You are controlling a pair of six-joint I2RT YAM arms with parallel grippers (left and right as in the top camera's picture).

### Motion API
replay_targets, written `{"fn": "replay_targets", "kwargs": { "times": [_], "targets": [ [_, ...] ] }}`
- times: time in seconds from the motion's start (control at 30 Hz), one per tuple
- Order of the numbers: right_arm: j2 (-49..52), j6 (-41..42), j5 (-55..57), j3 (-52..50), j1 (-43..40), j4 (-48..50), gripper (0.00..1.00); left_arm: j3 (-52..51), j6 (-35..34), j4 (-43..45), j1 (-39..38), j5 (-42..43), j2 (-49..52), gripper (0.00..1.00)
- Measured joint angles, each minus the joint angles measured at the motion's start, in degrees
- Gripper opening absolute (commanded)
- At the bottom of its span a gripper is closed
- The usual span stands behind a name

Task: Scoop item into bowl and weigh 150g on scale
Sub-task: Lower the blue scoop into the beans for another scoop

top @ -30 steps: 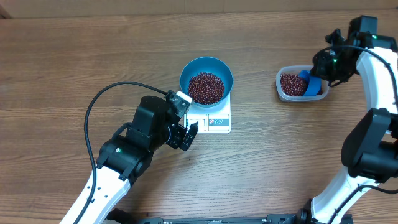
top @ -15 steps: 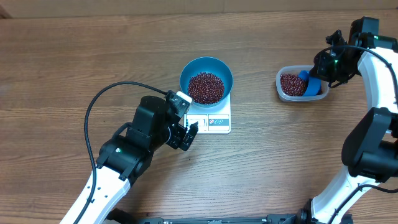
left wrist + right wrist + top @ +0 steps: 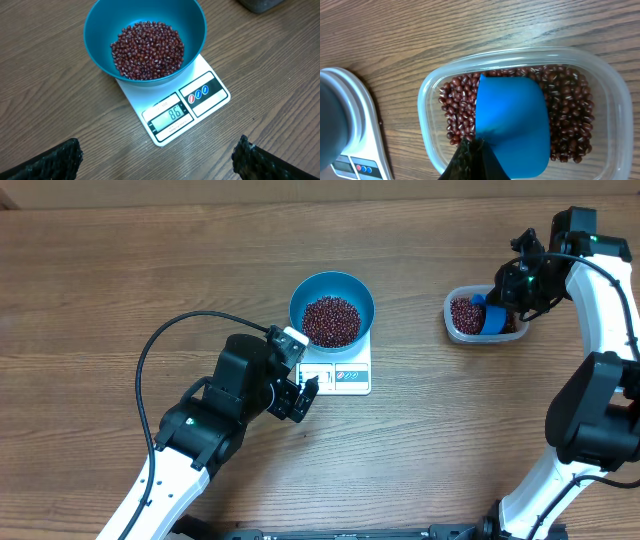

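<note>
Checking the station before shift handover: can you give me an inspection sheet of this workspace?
Surface: wooden table, no spills seen.
Job's things: blue bowl holding beans sits on the scale, display shows 86; more beans in the clear tub.
Clutter: nothing seen.
Claws: left claw open, near the scale; right claw shut on the blue scoop in the tub.
Cables: black cable loops off the left arm.
Surroundings: nothing seen.

Clear plastic tub (image 3: 612, 115), wood-grain table (image 3: 150, 270)
</note>
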Motion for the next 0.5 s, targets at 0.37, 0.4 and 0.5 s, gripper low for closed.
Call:
{"fn": "replay_targets", "kwargs": {
  "times": [0.37,0.4,0.5],
  "targets": [
    [0.5,0.0,-5.6,-0.1,-0.7,-0.2,0.04,0.0,0.0,0.0,0.0,0.0,0.0,1.00],
    [0.5,0.0,-5.9,-0.1,-0.8,-0.3,0.04,0.0,0.0,0.0,0.0,0.0,0.0,0.99],
    [0.6,0.0,-6.5,-0.1,-1.3,-0.3,0.04,0.0,0.0,0.0,0.0,0.0,0.0,1.00]
  ]
}}
